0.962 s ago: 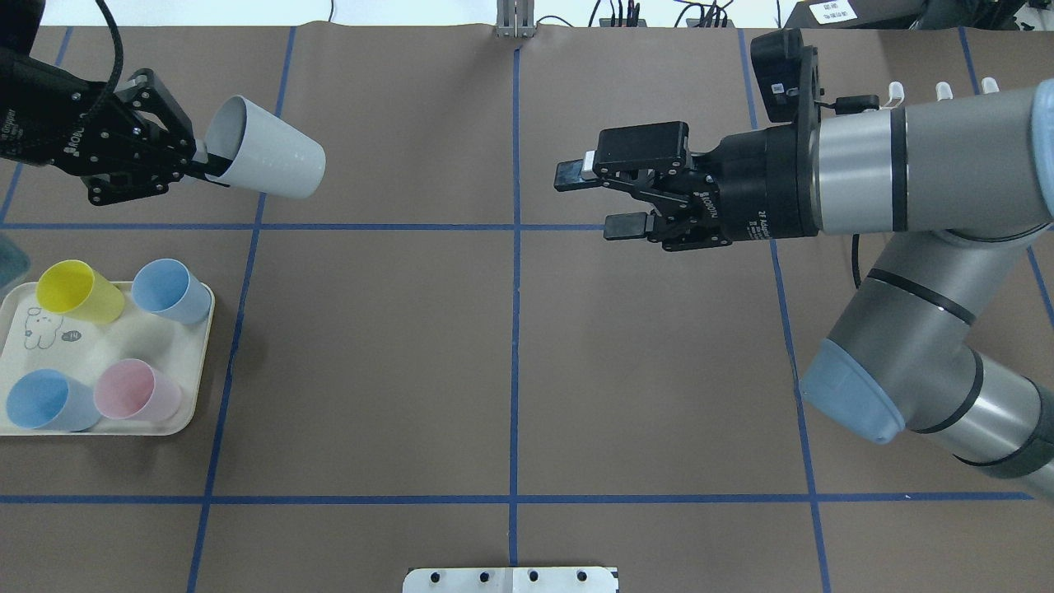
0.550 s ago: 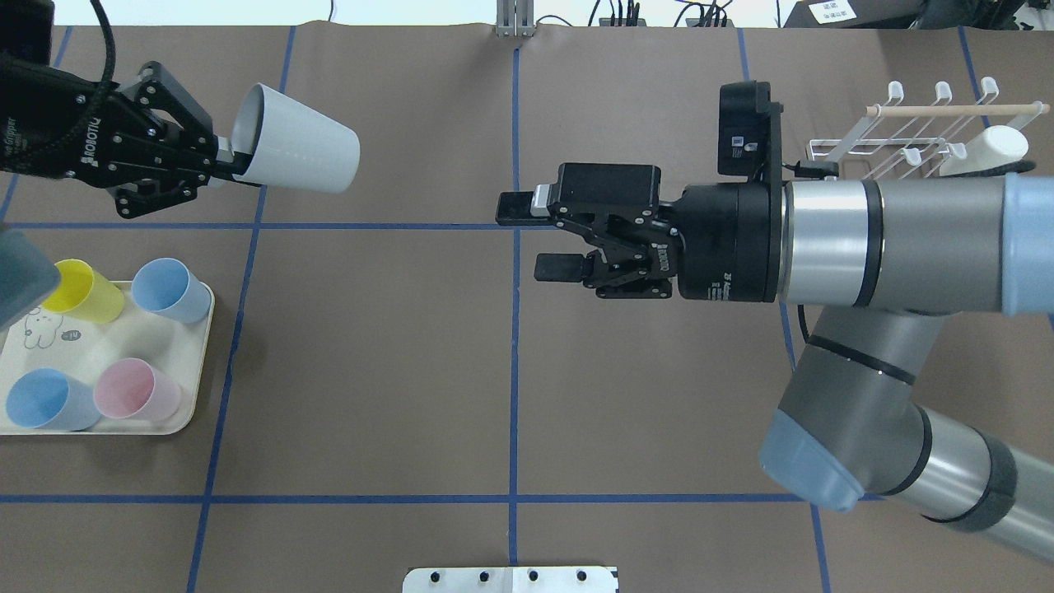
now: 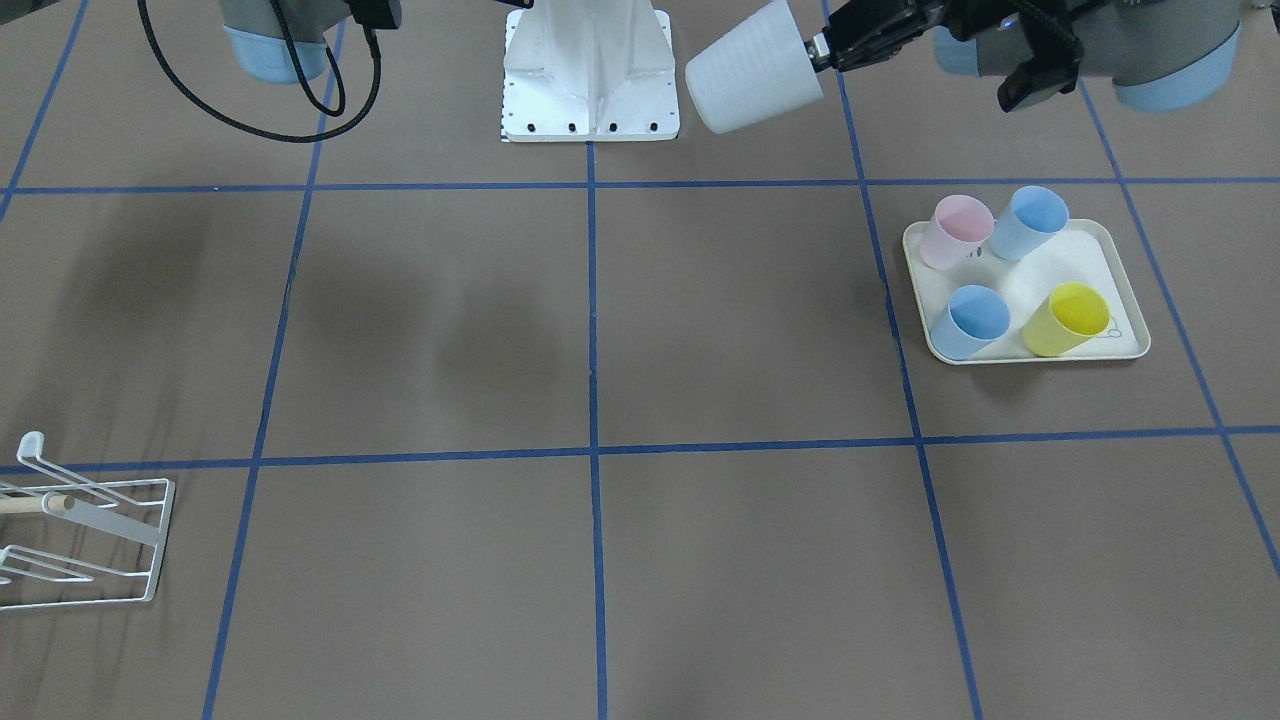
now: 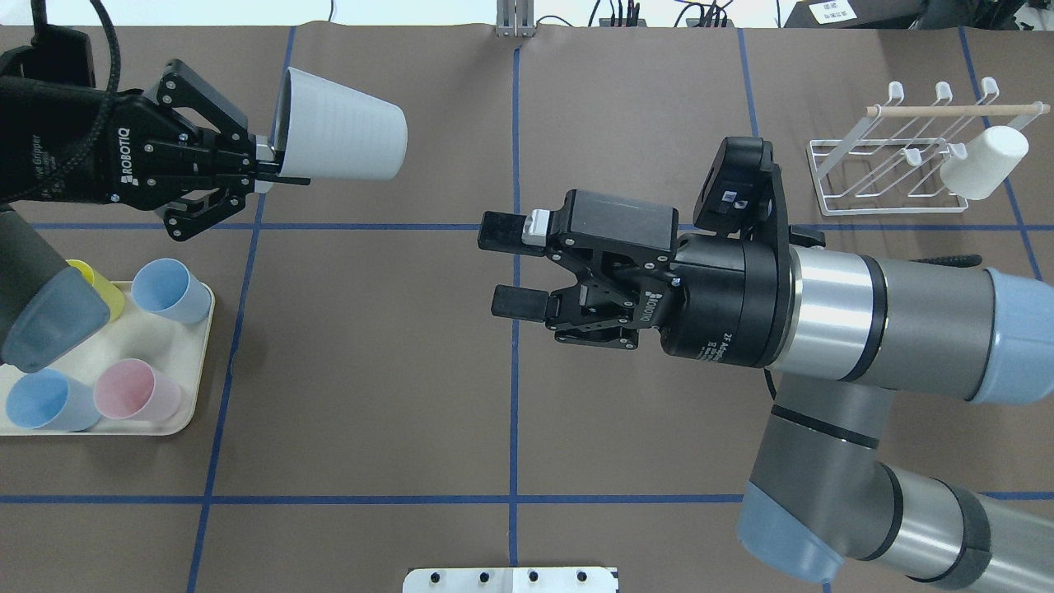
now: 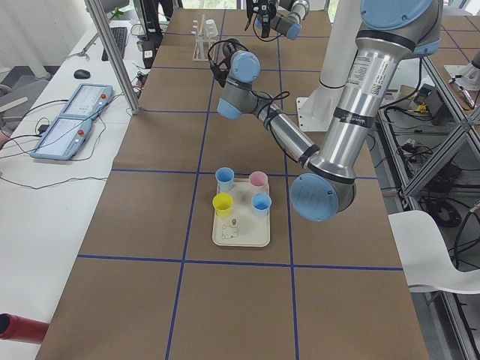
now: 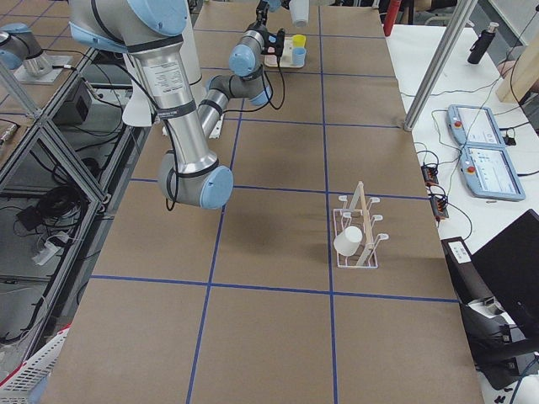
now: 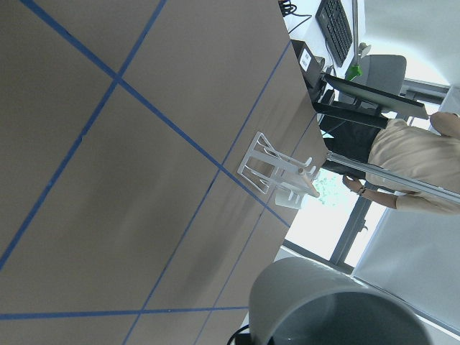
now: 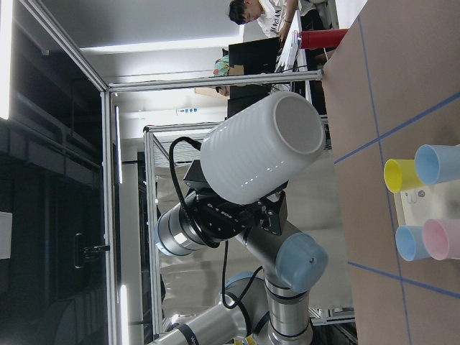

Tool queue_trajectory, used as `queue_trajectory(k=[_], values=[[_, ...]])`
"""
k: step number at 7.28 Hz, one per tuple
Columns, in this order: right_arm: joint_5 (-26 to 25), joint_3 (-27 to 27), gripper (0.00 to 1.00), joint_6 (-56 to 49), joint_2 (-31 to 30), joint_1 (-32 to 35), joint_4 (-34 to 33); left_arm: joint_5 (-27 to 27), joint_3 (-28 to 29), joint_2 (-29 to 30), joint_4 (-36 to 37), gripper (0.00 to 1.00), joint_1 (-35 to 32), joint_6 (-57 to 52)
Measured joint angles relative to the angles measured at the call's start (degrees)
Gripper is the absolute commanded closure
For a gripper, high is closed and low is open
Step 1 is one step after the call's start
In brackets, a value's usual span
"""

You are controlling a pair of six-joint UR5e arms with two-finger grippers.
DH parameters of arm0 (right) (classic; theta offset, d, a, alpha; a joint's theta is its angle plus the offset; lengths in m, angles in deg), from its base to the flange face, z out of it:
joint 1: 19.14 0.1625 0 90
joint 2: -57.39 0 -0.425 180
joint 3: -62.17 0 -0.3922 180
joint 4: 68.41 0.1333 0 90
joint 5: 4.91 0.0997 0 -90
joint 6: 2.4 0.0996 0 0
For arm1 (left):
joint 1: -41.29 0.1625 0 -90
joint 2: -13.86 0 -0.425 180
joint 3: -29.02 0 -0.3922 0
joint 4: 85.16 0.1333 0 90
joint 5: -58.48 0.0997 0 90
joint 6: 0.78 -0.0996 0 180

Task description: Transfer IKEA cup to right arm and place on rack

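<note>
My left gripper point(image 4: 276, 165) is shut on the rim of a white ribbed cup point(image 4: 342, 136) and holds it sideways in the air, base pointing to the table's middle. It also shows in the front view point(image 3: 750, 70) and the right wrist view point(image 8: 262, 154). My right gripper point(image 4: 506, 265) is open and empty near the centre line, facing the cup, a gap apart from it and nearer the robot. The white wire rack point(image 4: 889, 169) stands at the far right with a white cup point(image 4: 984, 163) hung on it.
A cream tray point(image 4: 177, 412) at the near left holds a yellow cup point(image 3: 1070, 318), two blue cups point(image 4: 169, 290) and a pink cup point(image 4: 136, 391). The left arm's elbow point(image 4: 41, 317) hangs over the tray. The robot's base plate point(image 4: 510, 579) sits at the near edge.
My left gripper has carried the white cup to the right, toward the centre. My right gripper has moved left and nearer the robot, still open, and the rack now shows.
</note>
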Motion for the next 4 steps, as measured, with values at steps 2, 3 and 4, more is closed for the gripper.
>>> queue_trajectory(k=[2,3,4], values=[[-1.67,0.21,0.01,0.28,1.57,-0.89,0.68,5.59,0.03,0.41,-7.45,1.0,3.69,7.53],[-2.03,0.25,0.01,0.3,2.0,-1.08,0.76,7.43,0.0,0.47,-10.12,1.0,5.41,9.63],[-2.19,0.27,0.01,0.27,2.26,-1.2,0.78,8.23,-0.05,0.55,-12.29,1.0,6.76,11.34]])
